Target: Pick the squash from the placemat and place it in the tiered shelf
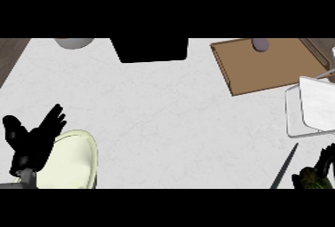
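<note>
A dark green squash (311, 180) shows at the bottom right corner, partly cut off by the view's edge. My right hand (325, 160) is curled over it from the right, and black fingers hide much of it. A thin dark stick-like thing (285, 166) runs diagonally just left of the squash. The white tiered shelf (317, 105) stands at the right edge, above the squash in the view. At the lower left my left hand (31, 135) rests open, fingers up.
A pale yellow-green plate (73, 165) lies under and beside my left hand. A brown board (268, 66) sits at the upper right with a small grey object (260, 44) on it. A black block (153, 49) and a grey bowl (73, 42) stand along the far edge.
</note>
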